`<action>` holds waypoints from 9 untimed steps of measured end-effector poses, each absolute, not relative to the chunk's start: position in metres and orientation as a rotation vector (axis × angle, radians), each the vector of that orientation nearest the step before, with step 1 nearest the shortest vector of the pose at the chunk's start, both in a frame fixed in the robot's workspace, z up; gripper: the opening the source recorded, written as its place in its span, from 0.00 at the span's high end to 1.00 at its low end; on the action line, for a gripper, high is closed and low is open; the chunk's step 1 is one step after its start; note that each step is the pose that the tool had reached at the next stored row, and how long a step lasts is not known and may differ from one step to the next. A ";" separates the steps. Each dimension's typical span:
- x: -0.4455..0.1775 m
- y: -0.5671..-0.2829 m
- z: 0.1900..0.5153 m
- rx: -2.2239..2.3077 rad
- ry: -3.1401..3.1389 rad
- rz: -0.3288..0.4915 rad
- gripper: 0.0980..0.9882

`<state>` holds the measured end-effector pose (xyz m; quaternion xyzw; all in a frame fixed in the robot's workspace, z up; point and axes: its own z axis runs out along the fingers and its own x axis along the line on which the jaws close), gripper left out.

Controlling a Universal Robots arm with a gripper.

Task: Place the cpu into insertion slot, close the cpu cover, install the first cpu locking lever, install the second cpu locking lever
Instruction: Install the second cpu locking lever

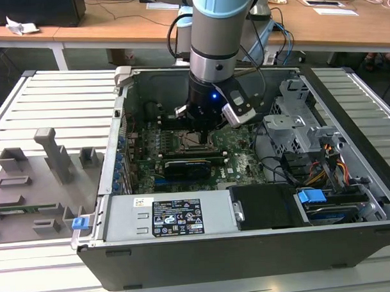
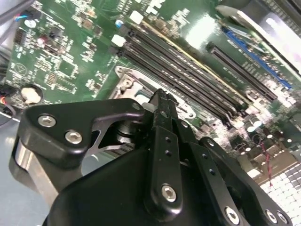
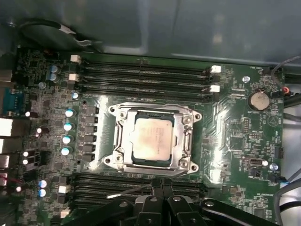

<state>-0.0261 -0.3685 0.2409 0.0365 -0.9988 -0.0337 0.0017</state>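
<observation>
The flat square silver-topped cpu [image 3: 151, 138] is seated inside the dark metal-rimmed insertion slot [image 3: 123, 140], with the thin silver-grey metal cpu cover [image 3: 186, 141] lowered around it. The black gripper [image 3: 161, 184], fingers pressed together, is held just beside the cover, likely for lever work.

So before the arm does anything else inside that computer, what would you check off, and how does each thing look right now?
1. The cpu sits in the insertion slot: ok, it lies flat and square in the first wrist view.
2. The cpu cover is down around the chip: ok, its frame lies flat around the chip.
3. Locking levers fastened: cannot tell; a thin metal rod sticks out below the socket near the gripper.
4. The gripper holds nothing: ok, its fingers are shut with nothing visible between them.
5. Gripper position: ok, it hangs just beside the socket, over the memory slots side.
</observation>
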 end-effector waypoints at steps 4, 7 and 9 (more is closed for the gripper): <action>-0.037 -0.370 0.240 0.117 -3.134 -0.106 0.99; -0.041 -0.370 0.236 0.122 -3.134 -0.111 0.99; -0.041 -0.370 0.232 0.124 -3.134 -0.114 0.99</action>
